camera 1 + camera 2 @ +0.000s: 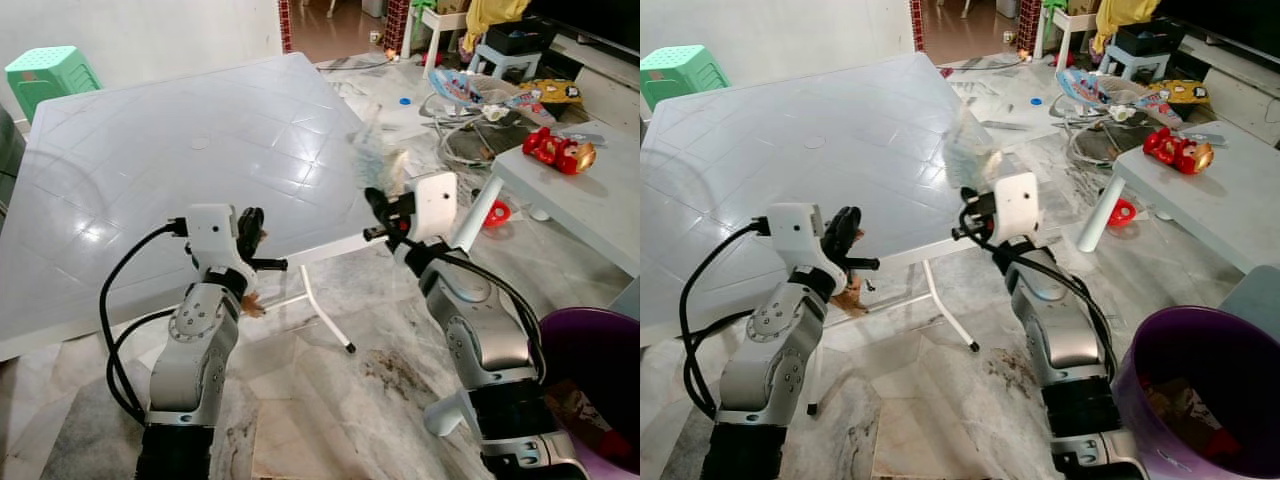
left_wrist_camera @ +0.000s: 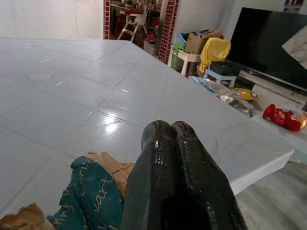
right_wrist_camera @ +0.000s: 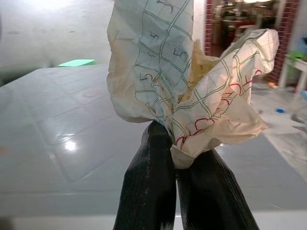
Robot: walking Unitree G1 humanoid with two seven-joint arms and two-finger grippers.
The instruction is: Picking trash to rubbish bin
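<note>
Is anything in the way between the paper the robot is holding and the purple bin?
Nothing visible. The right gripper holds the crumpled paper above the table edge; the purple bin stands open on the floor to its right.

Overall light: bright, even indoor daylight in all four views.
Glare: soft white patches on the glossy table ahead of the left gripper, and another beyond the right gripper.
Shadows: faint and soft under the table edge; darker on the floor between the two arms.
Blur: the crumpled paper above the right gripper smears in both eye views; sharp in the right wrist view.
Focus: the left gripper's fingers are close and slightly soft; the far room reads hazy.
Overexposure: the wall behind the paper washes out.
</note>
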